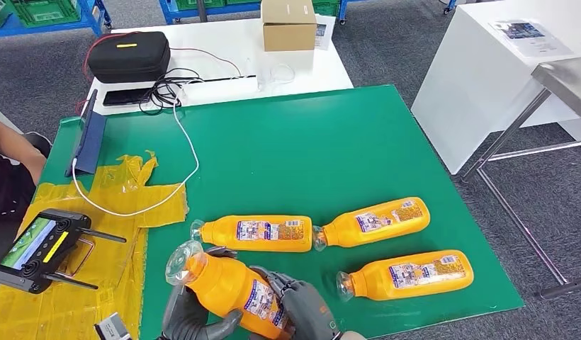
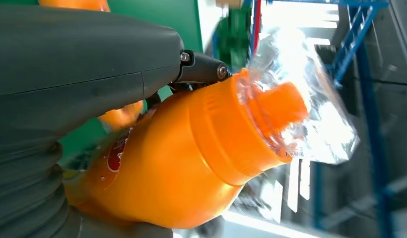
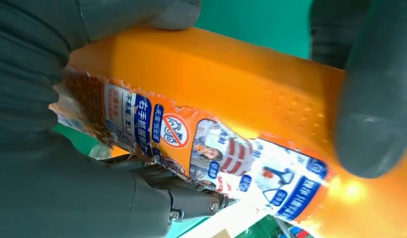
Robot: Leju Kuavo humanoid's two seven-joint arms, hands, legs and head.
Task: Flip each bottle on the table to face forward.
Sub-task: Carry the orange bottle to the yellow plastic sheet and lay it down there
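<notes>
You have one orange bottle (image 1: 234, 290) lifted off the green mat (image 1: 309, 149) at its near edge, gripped by both hands at once. The left hand (image 1: 188, 315) cups it from below, near the neck end; the left wrist view shows that hand's finger (image 2: 82, 54) lying over the bottle's shoulder (image 2: 191, 148), with the orange cap (image 2: 281, 106) still sealed under clear plastic wrap. The right hand (image 1: 302, 304) clasps the lower body of the same bottle; in the right wrist view its fingers (image 3: 375, 89) press the plain orange side while the white and blue printed label (image 3: 216, 153) faces the camera, torn along one edge.

Three more bottles lie flat on the green mat, all with their white-and-blue labels up and necks pointing toward the held bottle's side of the mat. The nearest one (image 1: 256, 234) lies just beyond the held bottle. A second (image 1: 373, 223) lies neck-to-base with that one, almost touching it. The third (image 1: 408, 275) lies apart from the held bottle, near the mat's front edge.

Beside the held bottle, crumpled yellow plastic sheeting (image 1: 96, 269) covers the mat's corner, with a black handheld controller (image 1: 40, 248) resting at its outer edge. A white cable (image 1: 181, 142) crosses the mat toward a black case (image 1: 128, 57) on the white table (image 1: 302, 67) beyond.
</notes>
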